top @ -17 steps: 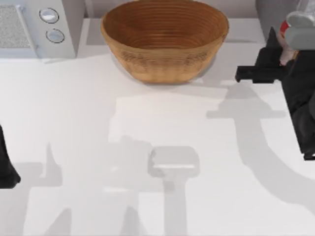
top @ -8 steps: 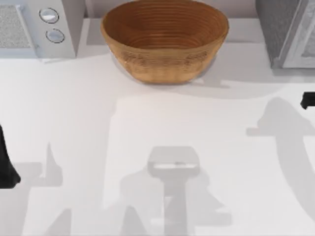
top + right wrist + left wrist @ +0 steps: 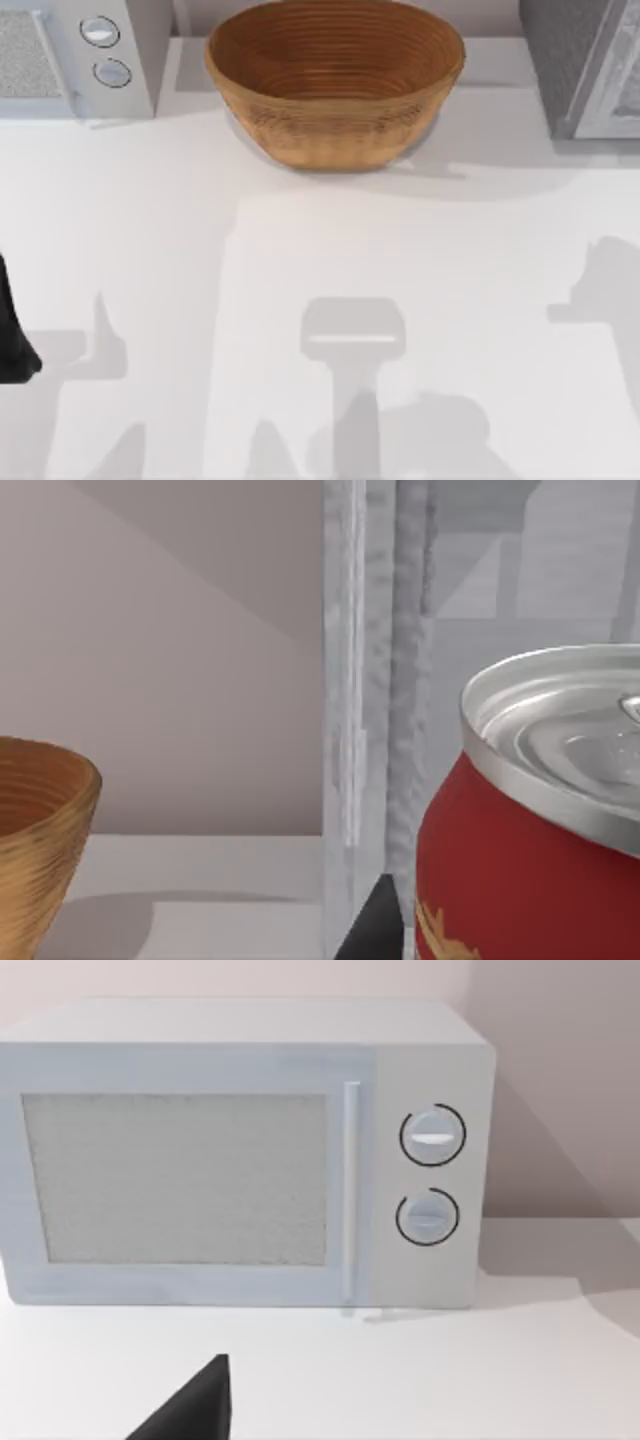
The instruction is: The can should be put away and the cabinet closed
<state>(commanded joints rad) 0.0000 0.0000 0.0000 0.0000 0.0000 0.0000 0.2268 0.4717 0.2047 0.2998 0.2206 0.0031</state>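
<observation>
1. The right arm, seen at the top view's right edge a second ago carrying the can, is now gone from that view; its shadow is lying on the worktop (image 3: 420,240).
2. In the right wrist view the can (image 3: 540,830) is sitting very close to the camera, by the cabinet (image 3: 400,680) frame; I cannot tell the right tool's state.
3. The left arm (image 3: 12,335) is staying parked at the left edge; its tool's state cannot be told.
4. Farther back, the bowl (image 3: 335,80) and microwave (image 3: 240,1155) are standing.
</observation>
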